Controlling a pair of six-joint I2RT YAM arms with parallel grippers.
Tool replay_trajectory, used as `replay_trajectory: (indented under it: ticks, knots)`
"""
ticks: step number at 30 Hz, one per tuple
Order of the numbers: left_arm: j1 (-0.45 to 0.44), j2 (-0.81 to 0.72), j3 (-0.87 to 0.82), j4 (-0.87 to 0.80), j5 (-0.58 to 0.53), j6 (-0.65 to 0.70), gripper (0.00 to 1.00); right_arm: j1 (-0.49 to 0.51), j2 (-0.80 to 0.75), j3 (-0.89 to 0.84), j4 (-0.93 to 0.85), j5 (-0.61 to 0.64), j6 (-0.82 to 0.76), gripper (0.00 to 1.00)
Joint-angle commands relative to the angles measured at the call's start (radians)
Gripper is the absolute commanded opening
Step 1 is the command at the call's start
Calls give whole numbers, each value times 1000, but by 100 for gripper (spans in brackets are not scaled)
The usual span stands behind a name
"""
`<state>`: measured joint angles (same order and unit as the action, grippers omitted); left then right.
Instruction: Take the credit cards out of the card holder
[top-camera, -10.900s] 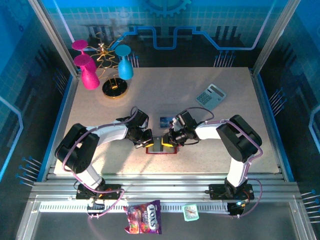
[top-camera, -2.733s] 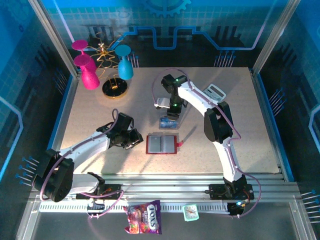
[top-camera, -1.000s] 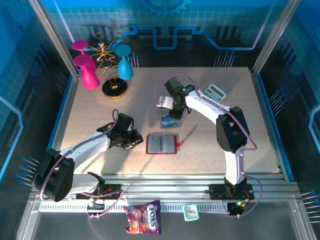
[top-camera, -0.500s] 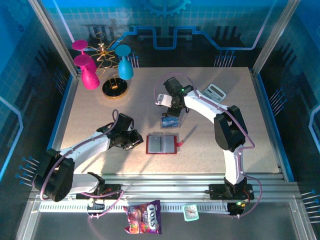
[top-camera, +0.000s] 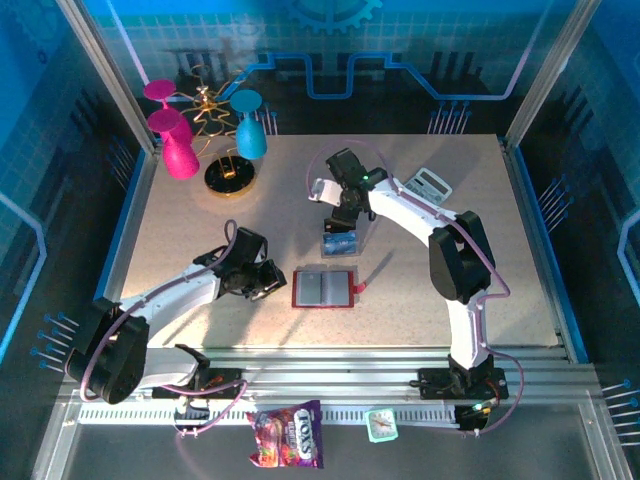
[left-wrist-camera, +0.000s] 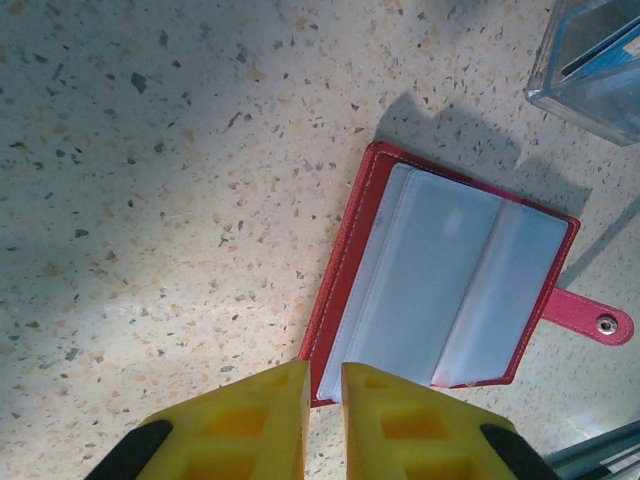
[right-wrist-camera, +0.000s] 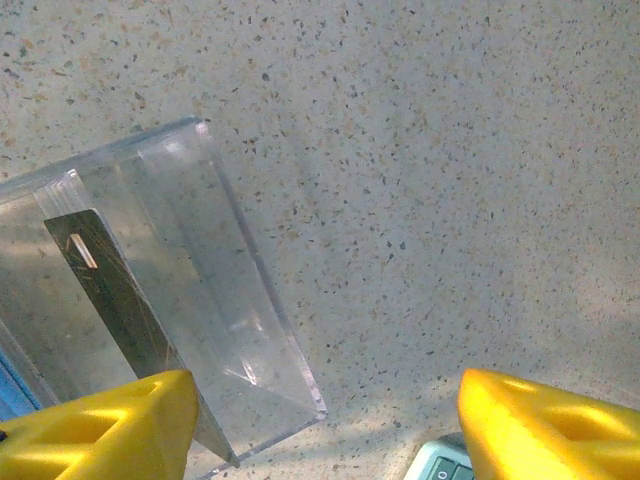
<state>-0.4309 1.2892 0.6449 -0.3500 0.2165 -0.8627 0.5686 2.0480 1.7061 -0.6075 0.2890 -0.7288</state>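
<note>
A sweet bag (top-camera: 287, 436) at the rail nearer than the red card holder (top-camera: 323, 288) reads FOX'S. The holder lies open, long axis left-right, snap tab pointing right. My left tool (left-wrist-camera: 322, 420), nearly closed and empty, sits just left of it. My right tool (right-wrist-camera: 327, 392) gapes empty over the clear box (right-wrist-camera: 215, 270) beyond it, where the credit cards (top-camera: 338, 244) sit.

I have the left arm lying low and stretched forward, the left gripper (top-camera: 268, 284) with its yellow fingers (left-wrist-camera: 250, 420) pinched almost together on nothing, while the right arm reaches far out, the right gripper (top-camera: 338, 210) pointing down, fingers (right-wrist-camera: 110, 425) spread wide.
</note>
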Motion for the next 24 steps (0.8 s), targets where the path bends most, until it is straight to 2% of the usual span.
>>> replay_trajectory:
  ticks: [1, 18, 24]
  knots:
    - [8, -22, -11, -2, 8, -4, 17, -3, 27, 41, 14, 11, 6, 71]
    - [9, -16, -11, 0, 7, -4, 17, -1, 85, 77, -60, -49, -12, 71]
    - [9, -16, -13, 3, 7, -7, 17, 2, 59, 75, -63, -51, -9, 71]
